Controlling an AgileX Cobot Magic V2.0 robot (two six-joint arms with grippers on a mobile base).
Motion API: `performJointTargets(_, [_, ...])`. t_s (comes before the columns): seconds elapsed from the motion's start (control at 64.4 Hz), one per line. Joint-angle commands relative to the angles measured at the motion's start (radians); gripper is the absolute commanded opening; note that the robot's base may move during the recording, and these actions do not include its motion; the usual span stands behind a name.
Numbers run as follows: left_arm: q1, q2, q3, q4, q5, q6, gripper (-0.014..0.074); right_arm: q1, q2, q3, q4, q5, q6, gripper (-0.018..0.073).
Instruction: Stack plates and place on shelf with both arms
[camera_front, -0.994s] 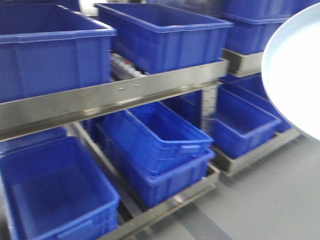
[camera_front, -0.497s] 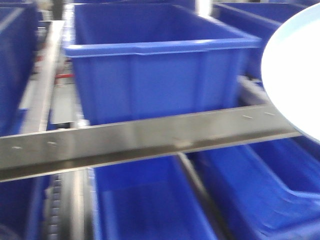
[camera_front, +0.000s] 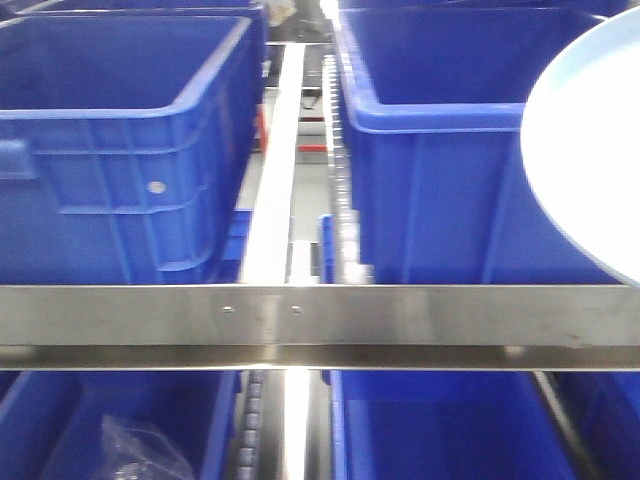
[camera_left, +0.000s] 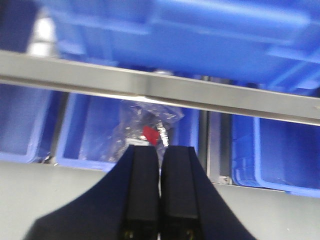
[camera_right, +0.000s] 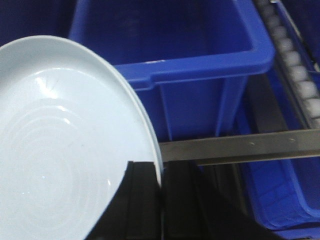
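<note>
A pale bluish-white plate (camera_right: 55, 150) fills the left of the right wrist view. My right gripper (camera_right: 161, 172) is shut on its rim, one black finger (camera_right: 140, 200) over the inside face and the other behind it. The same plate (camera_front: 590, 160) shows at the right edge of the front view, held up before the shelf. I cannot tell whether it is one plate or two stacked. My left gripper (camera_left: 160, 155) is shut and empty, pointing at the lower shelf level. No arm shows in the front view.
A steel shelf rail (camera_front: 320, 320) crosses the front view. Blue bins (camera_front: 120, 140) (camera_front: 440, 150) stand on the upper level, with a roller track (camera_front: 340, 170) between them. More blue bins sit below; one holds a clear plastic bag (camera_left: 150, 127) with a red part.
The front view has swung sideways along the rack and closer, so two bins and the level rail now fill it. The plate stays at the right edge.
</note>
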Motion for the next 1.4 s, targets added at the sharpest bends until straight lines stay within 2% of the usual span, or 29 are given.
performJointTargets(0.0, [0.000,-0.001,-0.028,-0.003,-0.066,-0.006,0.0085,-0.004,0.004,-0.029,0.002,-0.098,-0.002,0.0028])
performJointTargets(1.382, [0.000,-0.001,-0.028,-0.003,-0.066,-0.006,0.0085,-0.004,0.004,-0.029,0.002,-0.103,-0.002,0.0028])
